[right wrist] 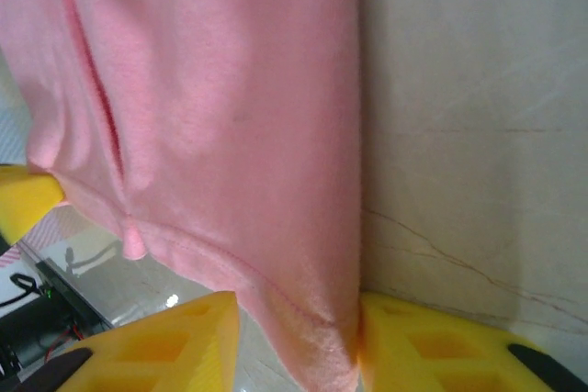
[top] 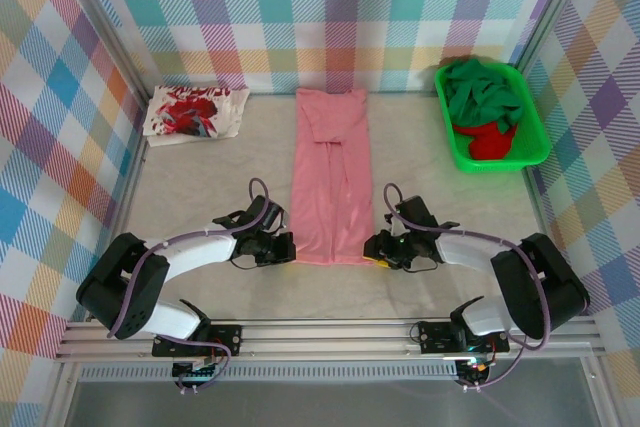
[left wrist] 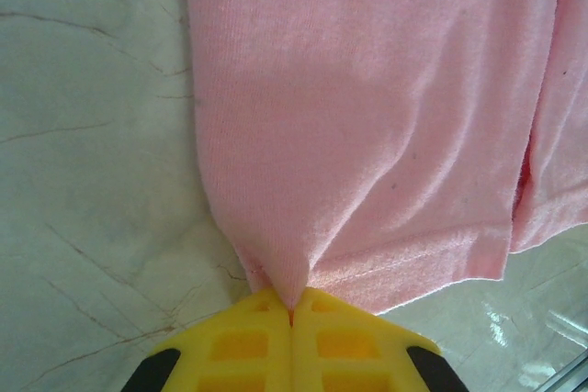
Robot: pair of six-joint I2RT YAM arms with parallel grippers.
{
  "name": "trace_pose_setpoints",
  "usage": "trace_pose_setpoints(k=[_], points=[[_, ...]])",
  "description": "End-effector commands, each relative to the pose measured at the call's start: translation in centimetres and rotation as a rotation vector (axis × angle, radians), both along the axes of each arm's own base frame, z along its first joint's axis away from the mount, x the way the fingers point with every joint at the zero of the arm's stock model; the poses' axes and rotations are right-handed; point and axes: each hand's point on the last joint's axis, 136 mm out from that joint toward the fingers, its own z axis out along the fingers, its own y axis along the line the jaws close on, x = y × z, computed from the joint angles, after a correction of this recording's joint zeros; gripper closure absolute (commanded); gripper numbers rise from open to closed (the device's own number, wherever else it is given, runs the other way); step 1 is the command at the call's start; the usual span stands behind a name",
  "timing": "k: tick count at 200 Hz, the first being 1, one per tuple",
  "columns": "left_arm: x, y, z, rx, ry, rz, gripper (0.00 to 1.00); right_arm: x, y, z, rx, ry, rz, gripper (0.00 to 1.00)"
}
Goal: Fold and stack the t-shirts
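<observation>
The salmon-pink t-shirt (top: 331, 172) lies as a long narrow strip down the middle of the table, neck end far, hem near. My left gripper (top: 290, 249) is shut on the hem's near left corner. In the left wrist view the pink cloth (left wrist: 367, 117) puckers into a point pinched between the yellow fingers of that gripper (left wrist: 292, 305). My right gripper (top: 372, 247) sits at the near right corner. Its jaws stand apart around the pink hem (right wrist: 211, 107), which lies against one finger of the gripper (right wrist: 299, 337) with a gap to the other.
A folded white t-shirt with red print (top: 195, 113) lies at the far left. The bright green tray (top: 500, 165) at the far right holds a dark green t-shirt (top: 480, 95) and a red one (top: 493, 142). Checked walls enclose the table on three sides.
</observation>
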Motion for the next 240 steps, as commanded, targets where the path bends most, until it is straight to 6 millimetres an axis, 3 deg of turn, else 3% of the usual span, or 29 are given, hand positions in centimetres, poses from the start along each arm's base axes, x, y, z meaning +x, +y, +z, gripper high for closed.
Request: trace_pose_setpoints(k=[1, 36, 92, 115, 137, 176, 194, 208, 240], points=[[-0.5, 0.2, -0.2, 0.018, -0.001, -0.014, 1.00, -0.3, 1.9, 0.0, 0.038, 0.010, 0.019, 0.66], [-0.6, 0.6, 0.1, 0.018, -0.025, 0.002, 1.00, 0.1, 1.2, 0.1, -0.016, -0.014, 0.003, 0.74], [-0.5, 0.5, 0.7, -0.002, -0.045, 0.002, 1.00, 0.9, 1.4, 1.8, -0.014, -0.051, 0.000, 0.99], [-0.7, 0.5, 1.0, -0.008, -0.049, -0.002, 1.00, 0.5, 1.0, 1.9, -0.023, -0.051, 0.002, 1.00], [-1.7, 1.1, 0.3, -0.001, -0.032, 0.009, 1.00, -1.1, 0.4, 1.1, -0.023, -0.029, 0.015, 1.00], [-6.0, 1.5, -1.5, 0.020, 0.020, -0.007, 1.00, -5.8, -0.5, 0.0, -0.051, 0.012, 0.097, 1.00], [-7.4, 0.4, -0.3, 0.012, -0.010, -0.050, 1.00, -7.1, -1.0, 0.7, -0.056, 0.006, 0.110, 1.00], [-8.1, 0.7, 0.8, 0.040, -0.020, -0.049, 1.00, -7.2, -1.4, 1.8, -0.051, -0.017, 0.094, 1.00], [-6.4, 0.8, 4.3, 0.033, -0.112, -0.015, 1.00, -5.7, -1.9, 4.5, -0.066, -0.103, 0.044, 1.00]])
